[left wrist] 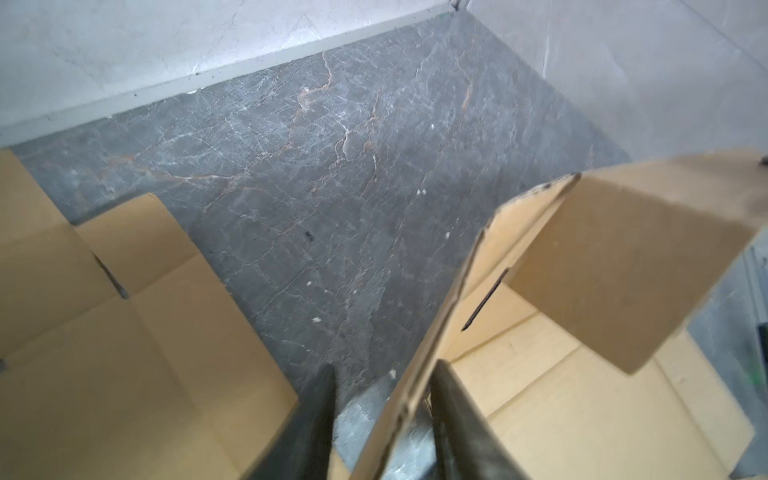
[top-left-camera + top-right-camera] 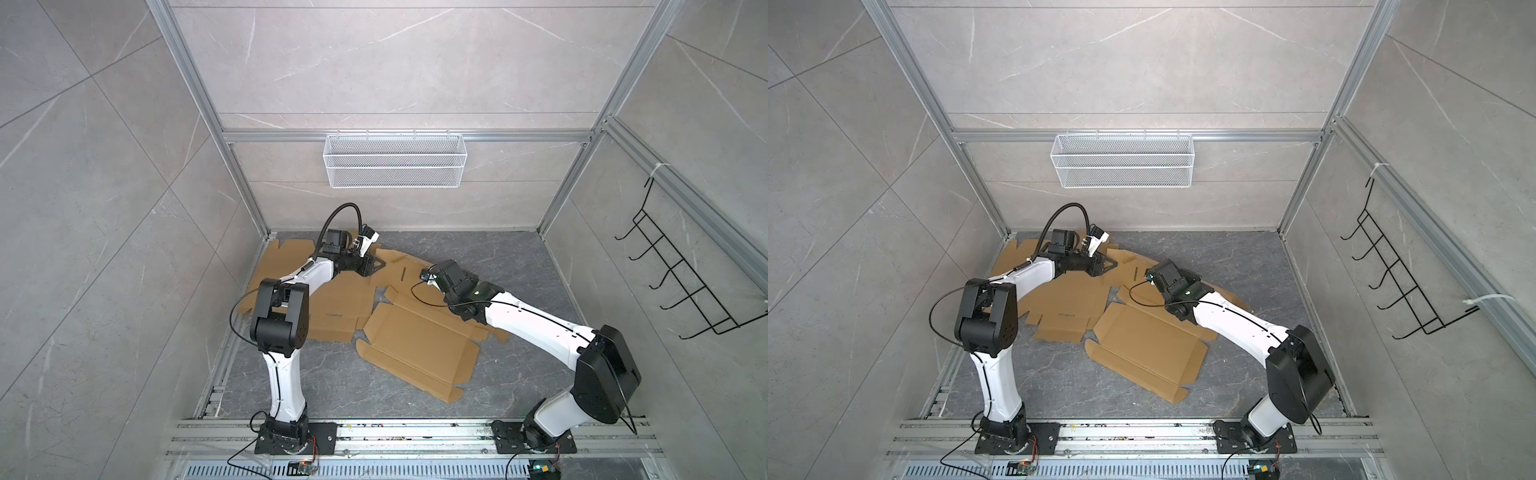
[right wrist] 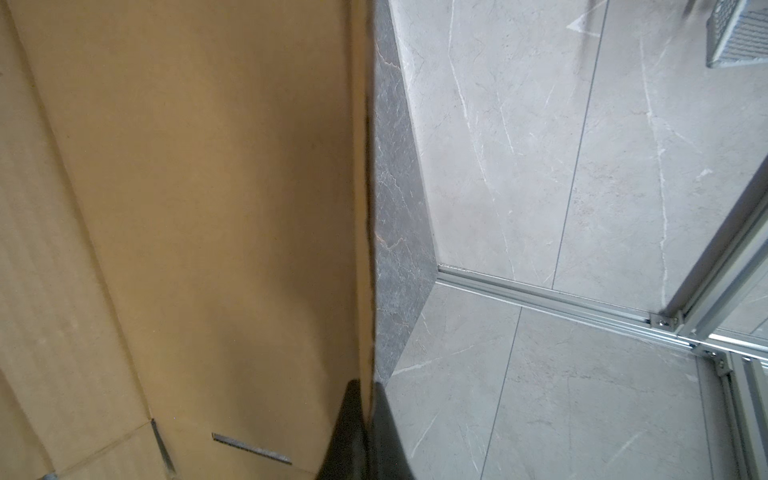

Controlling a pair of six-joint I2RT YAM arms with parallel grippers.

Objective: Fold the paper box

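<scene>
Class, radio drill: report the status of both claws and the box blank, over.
Left claw open, straddling raised panel. Right claw shut on box blank edge. Spare blank flat alongside.

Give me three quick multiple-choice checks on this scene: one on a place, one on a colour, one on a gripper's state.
1. Where is the wire basket?
A. on the floor
B. hung on the back rail
C. on the side wall

2. What colour is the hook rack?
A. black
B. white
C. red

3. How is the right gripper?
A. wide open, holding nothing
B. shut on the edge of a cardboard panel
C. out of every view

Key:
1 B: in both top views it hangs from the rail on the back wall.
2 A: its wires show dark against the grey wall.
3 B: the right wrist view shows the fingers pinched on the panel's edge.
</scene>
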